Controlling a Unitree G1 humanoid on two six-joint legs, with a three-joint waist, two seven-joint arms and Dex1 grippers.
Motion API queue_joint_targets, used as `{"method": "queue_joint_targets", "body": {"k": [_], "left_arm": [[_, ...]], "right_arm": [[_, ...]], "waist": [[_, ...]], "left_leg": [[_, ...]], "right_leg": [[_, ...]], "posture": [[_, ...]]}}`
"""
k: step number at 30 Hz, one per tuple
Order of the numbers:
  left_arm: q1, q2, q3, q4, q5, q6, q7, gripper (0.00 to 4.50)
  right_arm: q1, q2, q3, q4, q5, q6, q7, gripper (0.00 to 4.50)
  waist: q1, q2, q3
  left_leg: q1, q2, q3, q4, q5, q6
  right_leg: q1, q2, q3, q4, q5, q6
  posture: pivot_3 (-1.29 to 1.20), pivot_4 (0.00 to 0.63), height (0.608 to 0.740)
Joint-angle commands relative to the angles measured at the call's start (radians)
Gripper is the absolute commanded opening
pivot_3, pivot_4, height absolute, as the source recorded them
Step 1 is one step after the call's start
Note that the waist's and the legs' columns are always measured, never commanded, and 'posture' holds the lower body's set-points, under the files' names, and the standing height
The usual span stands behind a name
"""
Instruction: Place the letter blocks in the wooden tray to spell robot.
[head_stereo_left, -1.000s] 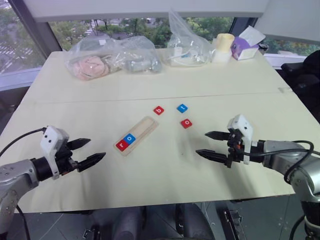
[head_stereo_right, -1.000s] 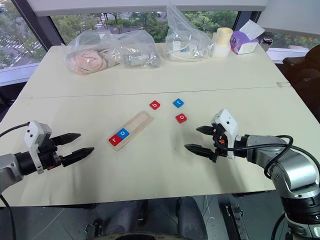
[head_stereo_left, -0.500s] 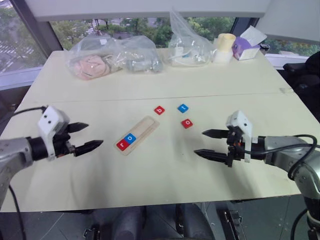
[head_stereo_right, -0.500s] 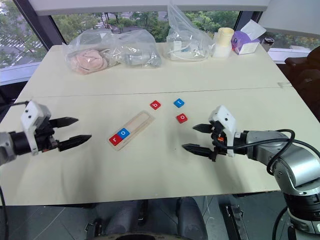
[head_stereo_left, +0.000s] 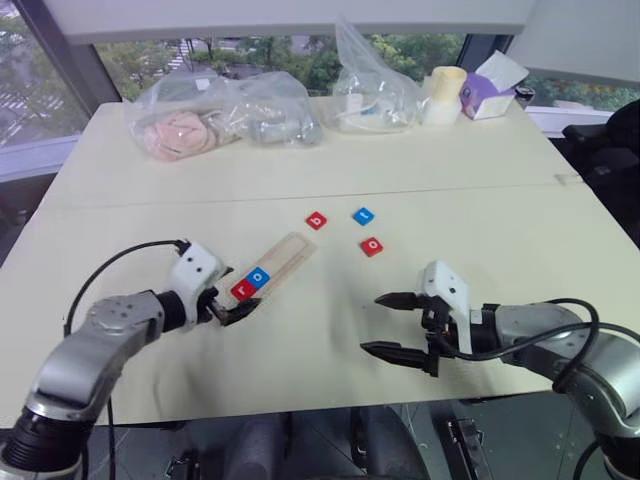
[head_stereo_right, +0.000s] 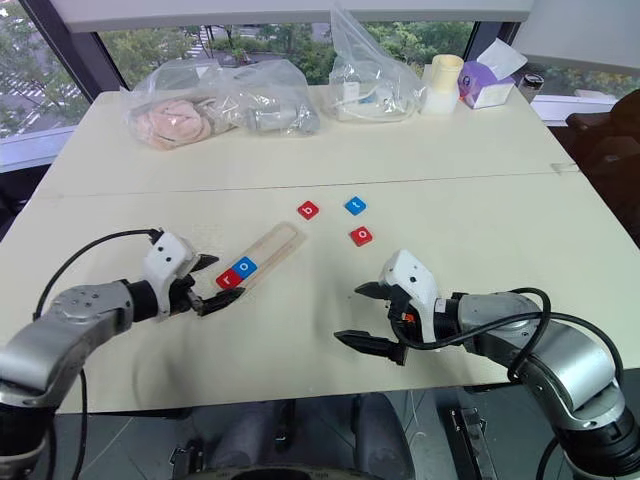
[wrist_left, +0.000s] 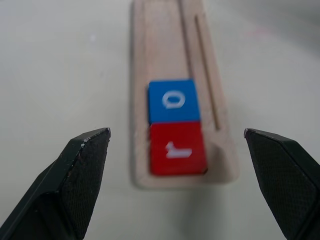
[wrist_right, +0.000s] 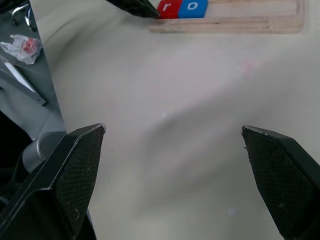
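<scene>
The wooden tray (head_stereo_left: 275, 267) is pale, unpainted wood with a fine groove line. In it sit a red "r" block (wrist_left: 177, 148) and a blue "o" block (wrist_left: 172, 100), both with white letters. Loose on the cream table (head_stereo_left: 330, 160) are a red "b" block (head_stereo_left: 317, 221), a blue block (head_stereo_left: 363, 215) and a red "o" block (head_stereo_left: 372, 246), also lettered white. The left gripper (head_stereo_left: 233, 304) and right gripper (head_stereo_left: 388, 324) have black fingers on white housings.
</scene>
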Motion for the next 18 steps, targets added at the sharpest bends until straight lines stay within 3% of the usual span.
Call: {"method": "queue_joint_targets", "body": {"k": [1, 12, 18], "left_arm": [[0.033, -0.004, -0.018, -0.012, 0.064, -0.040, 0.030, 4.50], [0.099, -0.061, -0.040, 0.070, 0.164, -0.140, 0.075, 4.50], [0.115, -0.125, -0.031, 0.069, 0.096, -0.025, 0.077, 4.50]], "right_arm": [[-0.016, -0.004, 0.012, -0.011, -0.024, -0.044, 0.008, 4.48], [-0.037, 0.007, 0.051, 0.021, -0.056, -0.082, 0.014, 4.48], [-0.049, 0.014, 0.060, 0.027, -0.064, -0.083, 0.010, 4.48]], "waist": [[-0.001, 0.000, 0.000], [0.004, 0.000, -0.001], [0.019, 0.002, -0.002]], "left_leg": [[0.000, 0.000, 0.000, 0.000, 0.000, 0.000], [0.001, 0.000, 0.000, 0.000, 0.000, 0.000], [0.001, 0.000, 0.000, 0.001, 0.000, 0.000]], "right_leg": [[0.000, 0.000, 0.000, 0.000, 0.000, 0.000], [0.001, 0.000, 0.000, 0.000, 0.000, 0.000], [0.002, 0.000, 0.000, 0.000, 0.000, 0.000]], "posture": [[0.00, 0.150, 0.740], [0.00, 0.150, 0.740], [0.00, 0.150, 0.740]]}}
